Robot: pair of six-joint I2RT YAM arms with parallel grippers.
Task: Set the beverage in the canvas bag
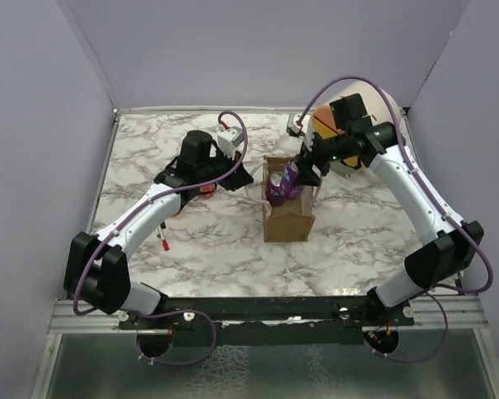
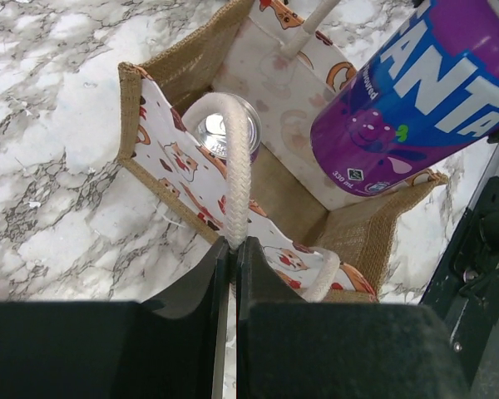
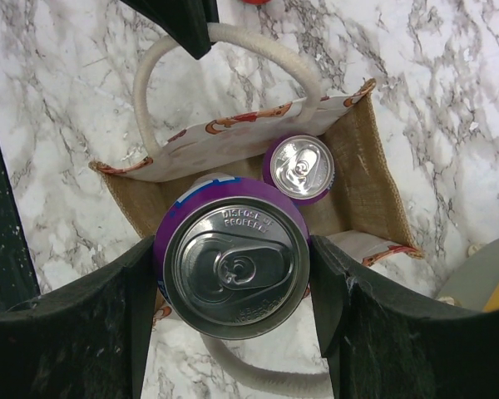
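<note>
Right gripper [image 3: 235,287] clamps our purple can [image 2: 416,91] over the bag [image 2: 374,237], left gripper [image 2: 233,249] pinches a handle [image 2: 238,166]. Lowering crooked, we'd clip the other can [image 3: 299,166] at 1 o'clock.

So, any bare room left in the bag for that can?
Yes: bare floor between the seated can and the burlap end wall of the canvas bag, below the held Fanta can. Crowded at the other end, where the seated can sits under the handle pinched by the left gripper.
</note>
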